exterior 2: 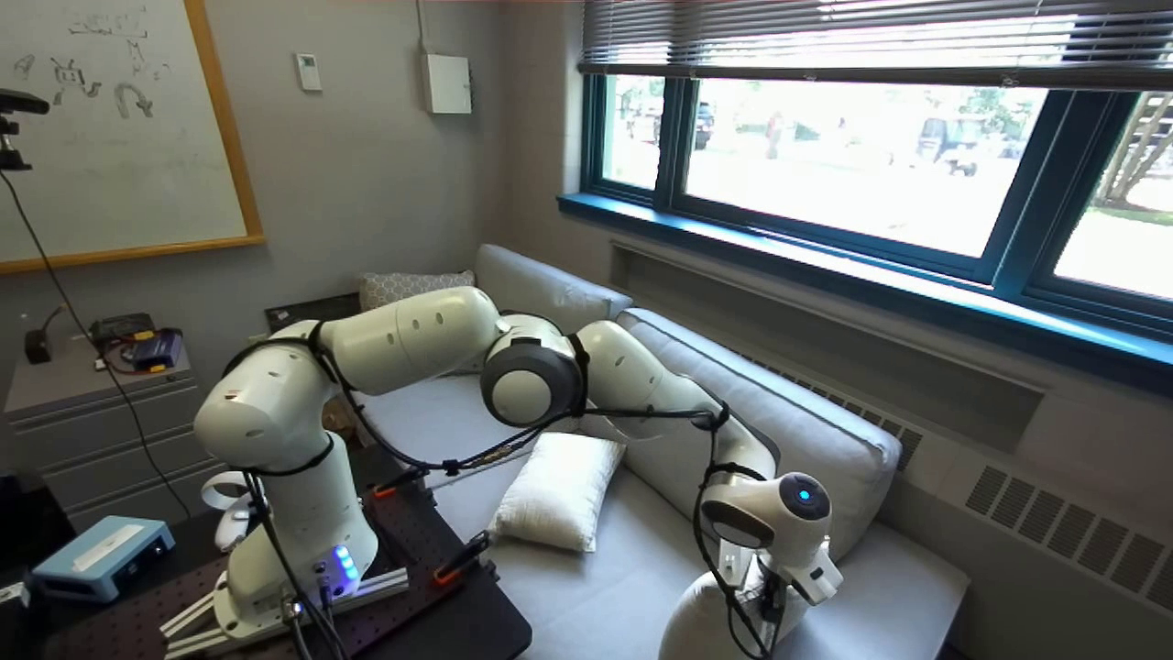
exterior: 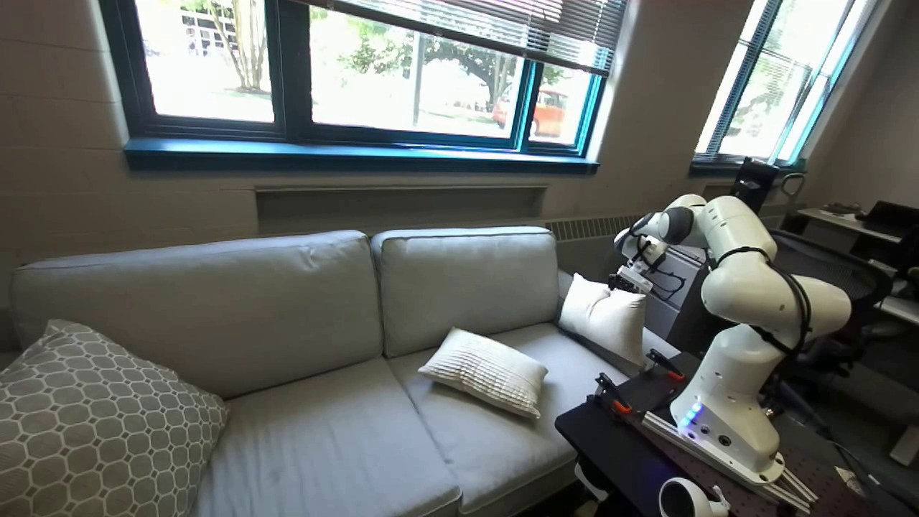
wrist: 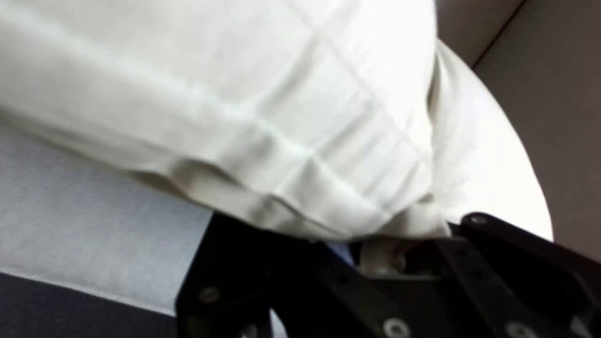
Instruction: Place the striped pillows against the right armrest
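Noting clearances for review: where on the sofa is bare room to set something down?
Bare seat spans from the lattice pillow to the loose striped pillow; a smaller patch separates that from the held striped pillow. Crowded: the armrest end, where the claw grips the latter.

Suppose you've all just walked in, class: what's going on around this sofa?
A robot arm has its hand shut on the top edge of one cream pillow, holding it beside the right armrest; whether they touch is unclear. The other cream pillow lies on the seat, not yet against that armrest. A grey patterned pillow sits at the opposite end of the sofa.
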